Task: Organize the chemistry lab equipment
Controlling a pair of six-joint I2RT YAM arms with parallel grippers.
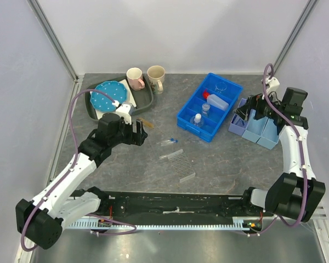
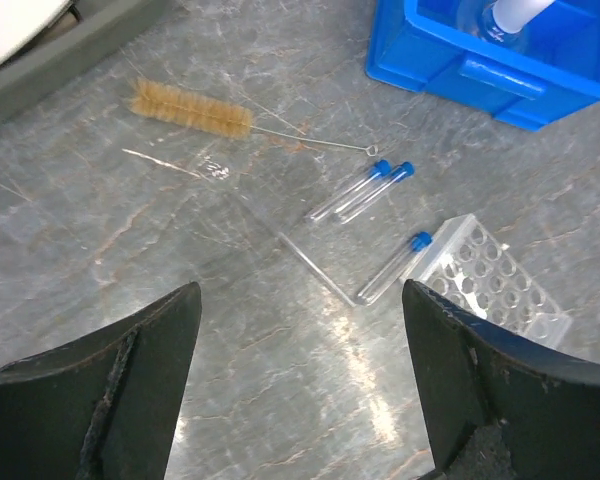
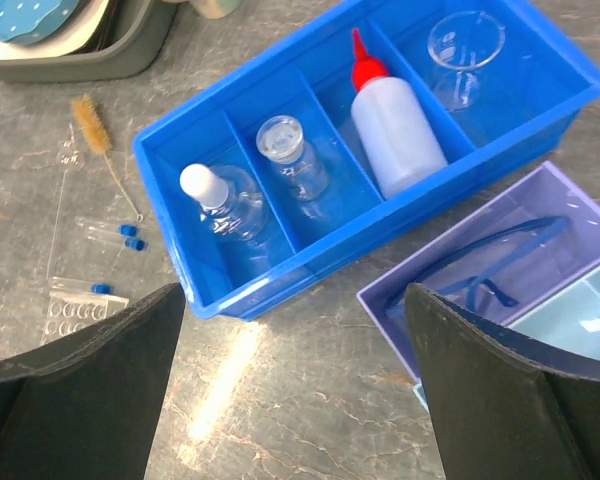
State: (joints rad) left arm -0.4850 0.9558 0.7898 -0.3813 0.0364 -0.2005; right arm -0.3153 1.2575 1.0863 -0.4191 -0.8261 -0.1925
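My left gripper (image 1: 141,135) is open and empty, above the table left of the loose items; its jaws stand wide apart in the left wrist view (image 2: 298,310). The tan brush (image 2: 190,110), two blue-capped tubes (image 2: 365,190), a third tube (image 2: 392,268) and the clear rack (image 2: 492,282) lie ahead of it. My right gripper (image 3: 295,305) is open and empty beside the purple bin (image 3: 420,300), which holds the blue-framed safety glasses (image 3: 500,243). The red-capped bottle (image 3: 395,130) and the small beaker (image 3: 465,45) lie in the blue bin (image 3: 160,150).
Two clear stoppered flasks (image 3: 230,205) sit in the blue bin's other compartments. Light blue bins (image 1: 263,129) stand by the purple one. At the back left are pink and beige mugs (image 1: 135,78) and a blue dotted plate (image 1: 107,94) on a grey tray (image 1: 149,97).
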